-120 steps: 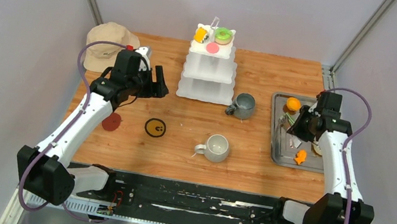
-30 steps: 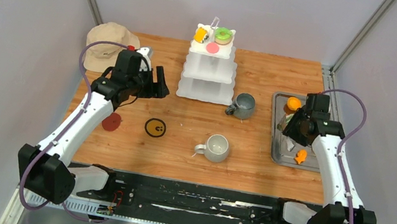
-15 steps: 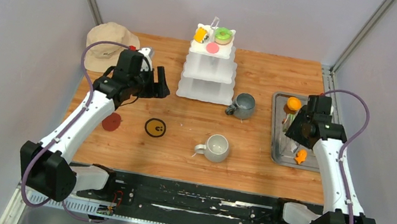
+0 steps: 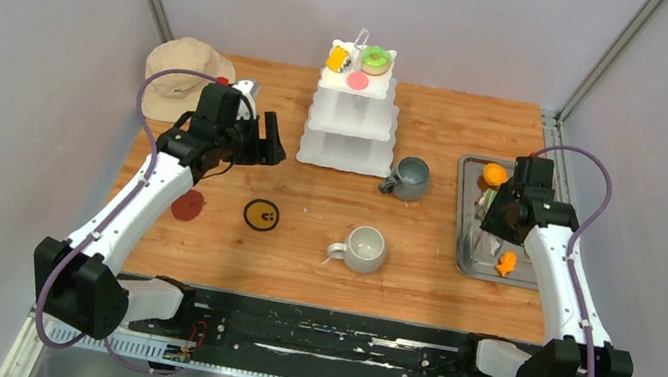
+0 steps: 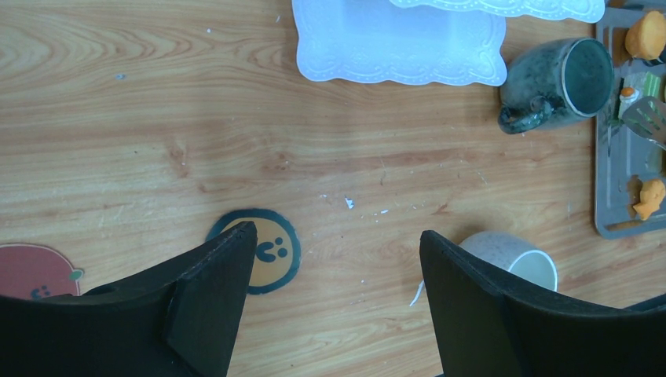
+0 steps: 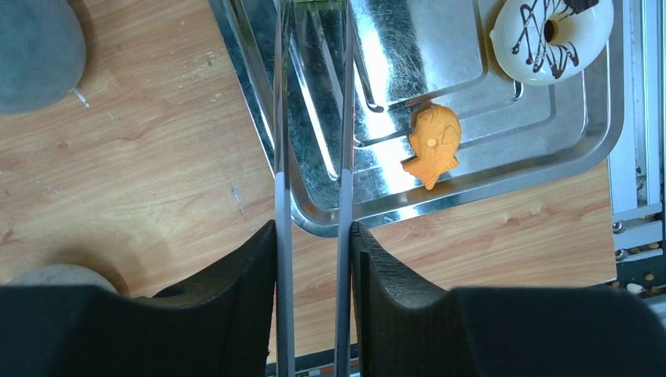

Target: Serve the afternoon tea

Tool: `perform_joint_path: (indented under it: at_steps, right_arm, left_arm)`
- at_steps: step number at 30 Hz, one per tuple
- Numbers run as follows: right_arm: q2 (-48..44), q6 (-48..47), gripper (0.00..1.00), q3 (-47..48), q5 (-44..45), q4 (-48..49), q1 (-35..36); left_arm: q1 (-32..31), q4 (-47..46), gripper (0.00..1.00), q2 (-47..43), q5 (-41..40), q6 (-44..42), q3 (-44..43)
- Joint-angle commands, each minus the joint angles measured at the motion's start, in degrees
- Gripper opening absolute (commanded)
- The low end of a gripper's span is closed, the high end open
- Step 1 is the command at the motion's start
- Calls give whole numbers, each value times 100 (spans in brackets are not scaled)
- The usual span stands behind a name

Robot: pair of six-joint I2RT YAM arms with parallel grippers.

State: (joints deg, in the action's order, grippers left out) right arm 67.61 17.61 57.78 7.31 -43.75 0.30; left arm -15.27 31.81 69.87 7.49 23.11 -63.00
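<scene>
Wooden bench (image 4: 327, 269) seen from above. The white three-tier stand (image 4: 347, 145) sits at rear centre; its top tier carries a yellow piece (image 4: 337, 59), a green-pink donut (image 4: 377, 59) and a pink piece (image 4: 358, 80). The steel tray (image 6: 416, 55) lies at the bench's right edge, and the beige hat (image 4: 181, 73) at rear left. A dark mug (image 4: 410, 177) stands upright just right of the stand's base. A pale mug (image 4: 365, 249), also upright, stands nearer the front edge, apart from the dark one. The left fingers (image 4: 268, 143) are released and spread wide, above the bench left of the stand. The right fingers (image 4: 492, 217) are clenched on metal tongs (image 6: 280, 204), whose blades reach out over the tray's left part. In the tray lie a white donut (image 6: 550, 35) with dark drizzle, an orange round piece (image 4: 493, 174) at the far end, and an orange fish (image 6: 432, 145) by the near rim, right of the tongs and clear of them. A red sticker (image 4: 188, 205) and a yellow sticker (image 4: 261, 214) lie flat on the bench left of the pale mug.
</scene>
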Motion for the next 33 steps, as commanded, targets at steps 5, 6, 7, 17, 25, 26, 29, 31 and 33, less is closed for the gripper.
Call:
perform_joint_path:
  at_steps: [5,6,7,17,25,26,29,31,33]
  right_arm:
    - [-232,-153,6,-27,-159,194,-82]
    - [-282,-162,4,-11,-148,180,-82]
    - [-322,-174,2,18,-139,146,-82]
    - [-619,-279,1,880,-556,-253,-31]
    - [-173,-346,1,1972,-878,-99,938]
    - [-66,-361,1,2080,-959,-2,1070]
    - [277,-369,1,2318,-1183,321,1441]
    - [556,-406,1,2505,-1188,471,1658]
    - [866,-416,1,2678,-1191,625,1836]
  left_arm:
    - [-38,-52,80,-94,-17,-41,-63]
    - [-33,-52,80,-96,-19,-36,-59]
    - [-37,-52,80,-94,-19,-35,-61]
    - [-38,-44,80,-125,-30,-26,-88]
    - [-38,-9,80,-214,-96,-10,-71]
    - [-38,6,80,-230,-112,-7,-64]
    - [-37,39,80,-277,-154,1,-71]
    - [-37,73,80,-312,-202,-8,-85]
    - [-36,123,80,-344,-256,-17,-96]
